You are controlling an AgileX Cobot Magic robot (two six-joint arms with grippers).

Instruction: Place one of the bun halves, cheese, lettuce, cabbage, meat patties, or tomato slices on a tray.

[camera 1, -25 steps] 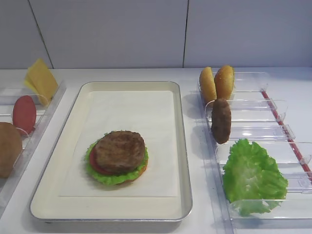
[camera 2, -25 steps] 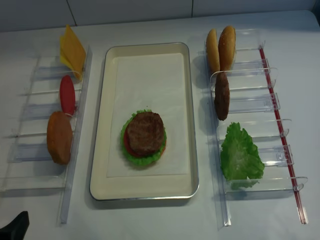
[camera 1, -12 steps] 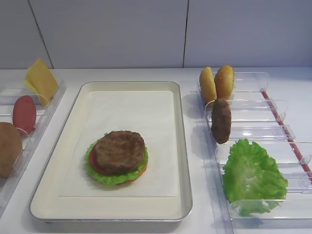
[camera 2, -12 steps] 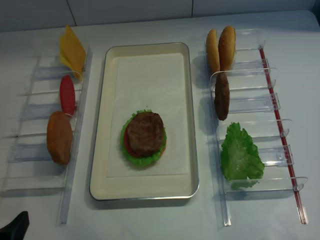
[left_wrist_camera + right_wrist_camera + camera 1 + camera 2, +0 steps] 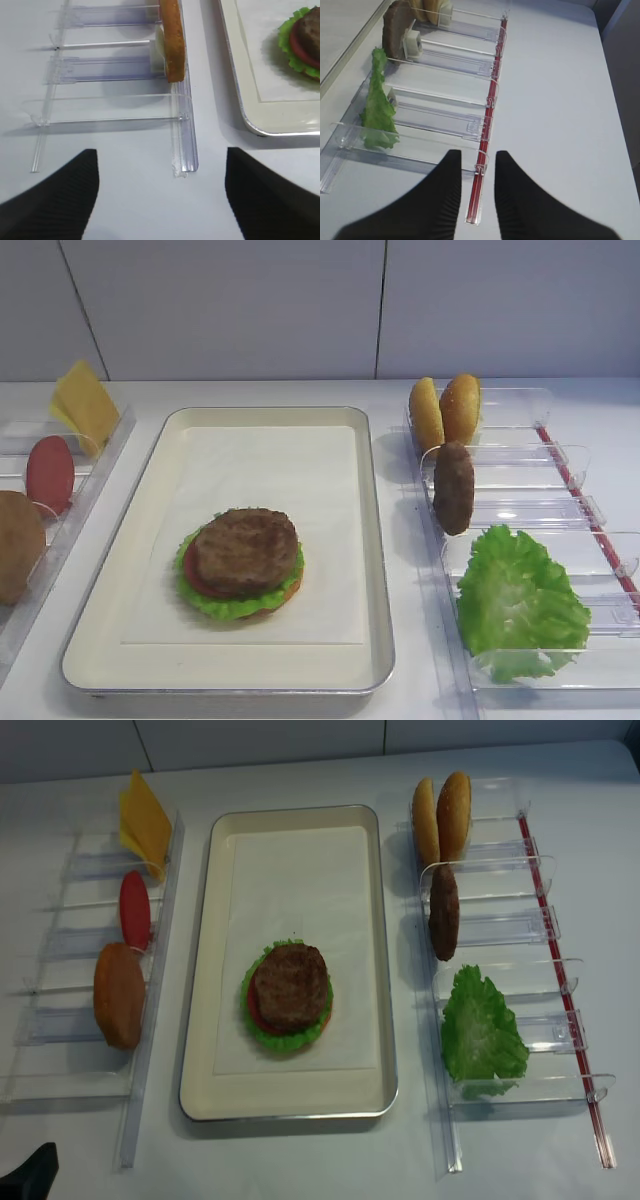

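Nothing has visibly moved since the earlier frames: every piece sits where it did and only the left claw's tip enters the overhead views. The tray (image 5: 375,540) holds a part-built stack toward its 6 o'clock end, with a patty (image 5: 245,552) on top of a tomato slice, lettuce and a bun base. Seen from its own camera, the left claw (image 5: 161,152) stands wide and empty above the near end of the left rack. The right claw (image 5: 477,157) is narrow, with only a slit between its fingers and nothing in it, and it hangs over the near end of the right rack. The cheese (image 5: 85,405) is the likeliest next layer, and it leans on edge in the left rack at about 10 o'clock from the tray. It looks thin, light and bendy with a smooth face, so it would probably flop or slip if gripped loosely. The best hold is on its free upper corner, with the pads flat on both faces, well clear of the rack wall. The bun pair (image 5: 445,410) at 1 o'clock looks light and springy, and each half should be gripped across its thickness. The spare patty (image 5: 453,487) looks stiffer with a rough surface that should grip well. The lettuce leaf (image 5: 520,605) at 4 o'clock is floppy and frilled, so it should be pinched near its thicker middle.
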